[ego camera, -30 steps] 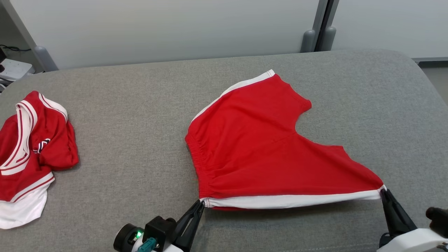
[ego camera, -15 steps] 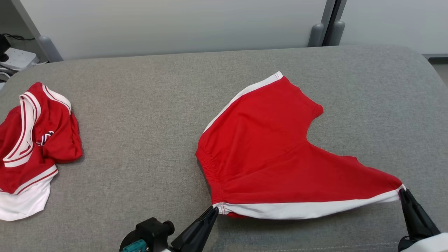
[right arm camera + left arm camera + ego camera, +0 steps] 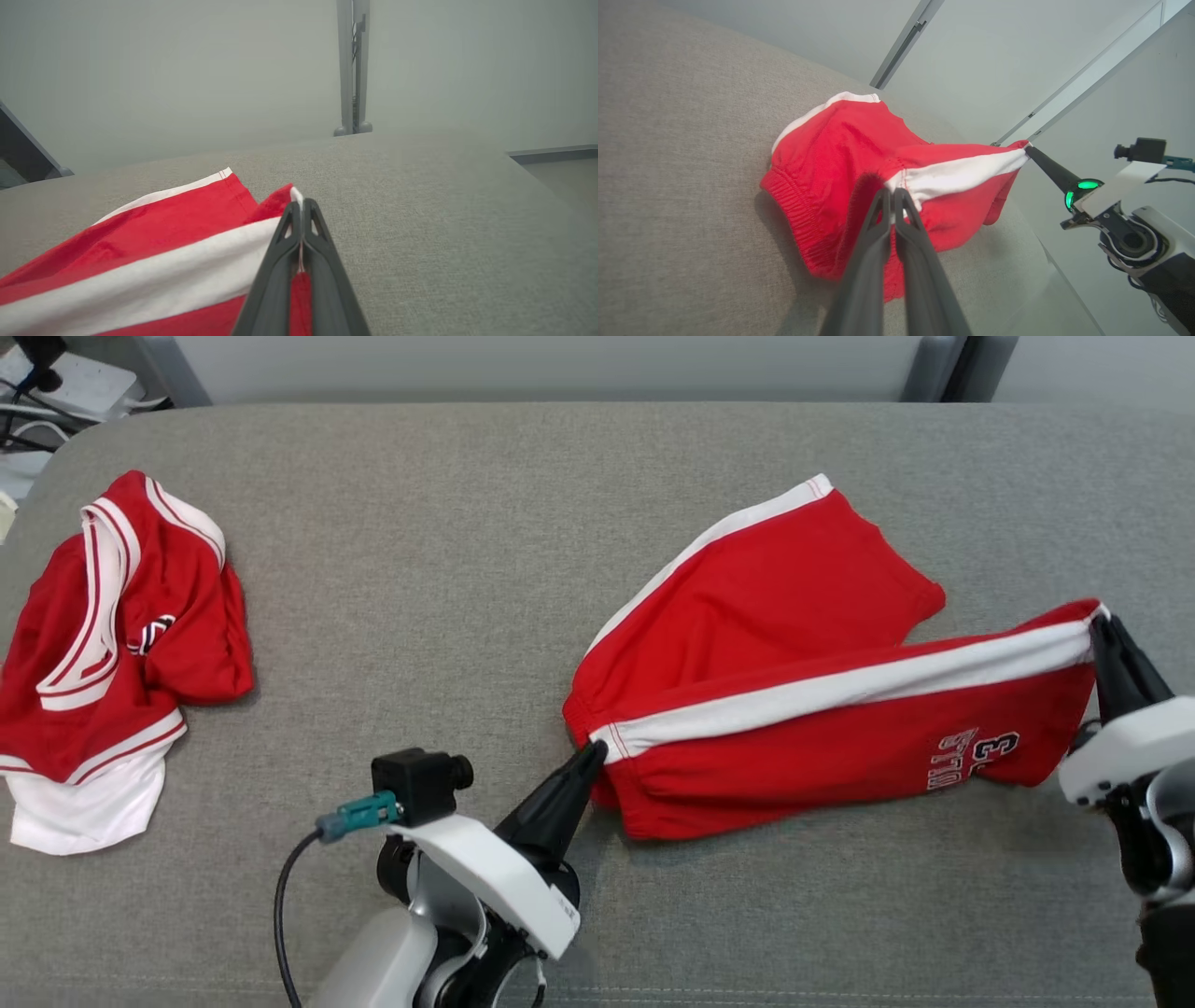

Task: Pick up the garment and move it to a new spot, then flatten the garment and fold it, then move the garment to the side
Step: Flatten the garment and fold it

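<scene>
The red shorts [image 3: 747, 616] sit on the right half of the grey padded surface [image 3: 420, 569], well apart from the crumpled red-and-white jersey [image 3: 112, 616] near its left edge. The far leg lies flat, while the near leg hangs raised along its white side stripe. The left gripper [image 3: 596, 751] has its fingers pressed together on the waistband end of that stripe, and the right gripper [image 3: 1100, 625] is pinched closed on the hem corner near the right edge. The cloth looks light, thin and limp (it droops below the stripe, printed panel dangling), so it should drape rather than hold any shape. The stitched corners, where the fabric is doubled, seem the firmest holds. The gathered elastic waistband will likely bunch unless the stripe is held taut.
</scene>
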You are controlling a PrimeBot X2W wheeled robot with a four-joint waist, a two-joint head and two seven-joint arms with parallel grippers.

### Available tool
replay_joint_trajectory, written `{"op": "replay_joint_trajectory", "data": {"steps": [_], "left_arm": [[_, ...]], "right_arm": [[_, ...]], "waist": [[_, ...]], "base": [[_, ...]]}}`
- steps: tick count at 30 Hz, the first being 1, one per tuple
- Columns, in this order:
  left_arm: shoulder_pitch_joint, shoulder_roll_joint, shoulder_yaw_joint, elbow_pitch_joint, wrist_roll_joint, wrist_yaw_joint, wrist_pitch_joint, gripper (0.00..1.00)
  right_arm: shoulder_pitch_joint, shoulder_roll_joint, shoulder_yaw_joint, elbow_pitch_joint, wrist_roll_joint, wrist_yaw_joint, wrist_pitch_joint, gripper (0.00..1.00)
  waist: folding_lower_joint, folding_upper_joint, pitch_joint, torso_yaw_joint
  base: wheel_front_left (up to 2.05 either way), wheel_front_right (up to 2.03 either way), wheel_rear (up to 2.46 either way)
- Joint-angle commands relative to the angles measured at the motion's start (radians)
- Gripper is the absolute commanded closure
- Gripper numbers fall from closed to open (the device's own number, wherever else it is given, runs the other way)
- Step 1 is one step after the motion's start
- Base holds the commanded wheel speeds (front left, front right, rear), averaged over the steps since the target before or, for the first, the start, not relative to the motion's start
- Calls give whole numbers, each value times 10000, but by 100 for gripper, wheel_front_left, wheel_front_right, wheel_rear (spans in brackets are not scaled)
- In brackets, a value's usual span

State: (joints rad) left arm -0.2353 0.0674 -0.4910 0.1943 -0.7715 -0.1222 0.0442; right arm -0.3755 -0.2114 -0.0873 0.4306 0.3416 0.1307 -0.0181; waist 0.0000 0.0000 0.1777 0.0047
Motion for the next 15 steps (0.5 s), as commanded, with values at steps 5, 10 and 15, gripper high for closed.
{"op": "replay_joint_trajectory", "data": {"steps": [5,10,15], "left_arm": [[-1407,-143,646,949,-1543,154,268,100],[-2493,-166,364,1616,-2924,287,267,100],[-3741,-169,-466,2238,-3816,511,6,100]], "right_arm": [[-1923,-229,510,1280,-186,0,-74,100],[-3596,-444,1194,2742,-617,0,-410,100],[-5501,-554,1916,4362,-1136,0,-900,100]], "waist": [[0,0,559,491],[0,0,1100,800],[0,0,1868,1177]], "base": [[0,0,0],[0,0,0],[0,0,0]]}}
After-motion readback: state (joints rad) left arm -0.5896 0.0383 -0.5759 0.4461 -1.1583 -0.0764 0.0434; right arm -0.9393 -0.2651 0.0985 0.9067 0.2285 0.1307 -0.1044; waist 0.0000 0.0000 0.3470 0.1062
